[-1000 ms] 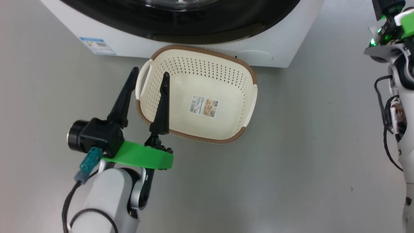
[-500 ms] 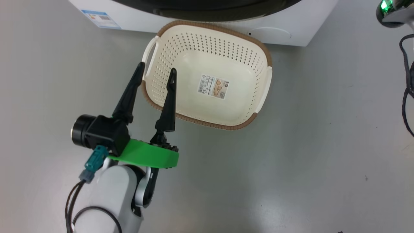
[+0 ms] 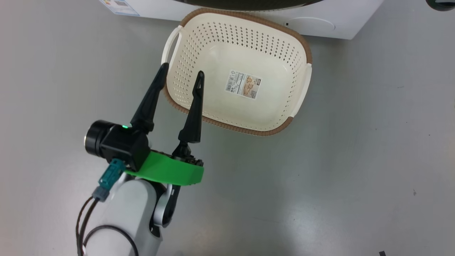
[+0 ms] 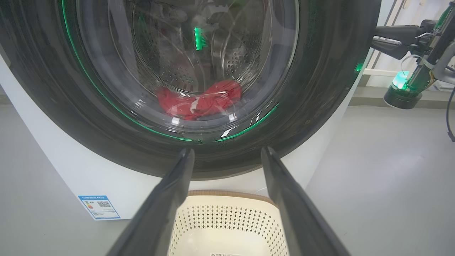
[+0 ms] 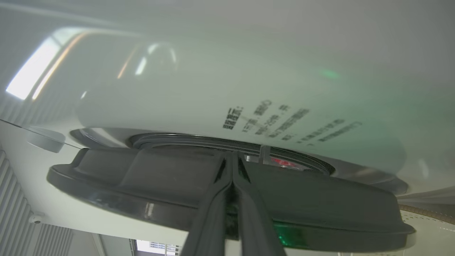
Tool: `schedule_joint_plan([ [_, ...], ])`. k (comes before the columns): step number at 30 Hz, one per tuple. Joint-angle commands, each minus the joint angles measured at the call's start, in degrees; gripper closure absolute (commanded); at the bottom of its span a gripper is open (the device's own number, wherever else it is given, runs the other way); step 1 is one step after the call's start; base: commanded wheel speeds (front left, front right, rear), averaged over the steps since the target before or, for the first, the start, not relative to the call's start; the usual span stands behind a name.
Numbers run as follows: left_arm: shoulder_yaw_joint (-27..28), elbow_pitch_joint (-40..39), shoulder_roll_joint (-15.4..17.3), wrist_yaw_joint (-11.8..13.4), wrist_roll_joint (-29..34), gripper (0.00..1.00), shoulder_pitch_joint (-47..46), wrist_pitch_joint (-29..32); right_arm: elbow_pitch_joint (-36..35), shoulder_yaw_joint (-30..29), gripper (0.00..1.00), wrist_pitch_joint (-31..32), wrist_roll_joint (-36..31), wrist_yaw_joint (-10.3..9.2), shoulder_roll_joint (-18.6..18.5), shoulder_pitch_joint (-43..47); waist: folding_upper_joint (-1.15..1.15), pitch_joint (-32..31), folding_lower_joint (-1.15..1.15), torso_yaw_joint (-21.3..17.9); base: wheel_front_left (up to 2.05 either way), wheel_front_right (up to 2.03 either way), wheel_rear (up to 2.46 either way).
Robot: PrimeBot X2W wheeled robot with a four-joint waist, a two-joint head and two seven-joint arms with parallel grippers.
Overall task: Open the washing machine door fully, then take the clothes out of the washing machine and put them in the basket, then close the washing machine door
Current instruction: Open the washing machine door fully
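Left gripper [image 3: 182, 69]: hovering wide apart — empty — above basket [image 3: 249, 35], left rim.
Right gripper [image 5: 233, 156]: pointing, clenched, at washing machine door [image 5: 142, 177].

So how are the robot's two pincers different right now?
The left pincer has its fingers spread wide apart; the right pincer has its fingers pressed together. The left pincer is near the basket and its brown rim, while the right pincer has its tips at the edge of the black door. Both have long dark fingers.

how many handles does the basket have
2: one handle on the basket's left side in the head view, the other handle on its right side. None seems hidden.
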Motion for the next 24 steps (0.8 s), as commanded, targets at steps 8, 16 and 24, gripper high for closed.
schedule_joint_plan([
  [8, 0.8, -1.3, 1.1, 0.5, -0.3, 0.00, -1.5, -0.3, 1.0, 1.9, 1.00, 3.8, -0.7, 0.03, 0.2, -3.3, 0.00, 0.7, 0.00, 0.6, 0.00, 0.00, 0.00],
  [16, 0.7, -0.7, 1.3, 0.5, -0.5, 0.00, -1.6, -0.3, 0.2, 2.9, 1.00, 6.5, -0.6, 0.03, 1.0, -2.2, 0.00, -0.1, 0.00, -0.3, 0.00, 0.00, 0.00],
  [24, 0.4, 0.2, 1.8, 0.6, -0.3, 0.00, -1.4, -0.3, -1.2, 5.1, 1.00, 9.6, -1.3, 0.03, 2.5, 1.0, 0.00, -1.5, 0.00, -1.9, 0.00, 0.00, 0.00],
])
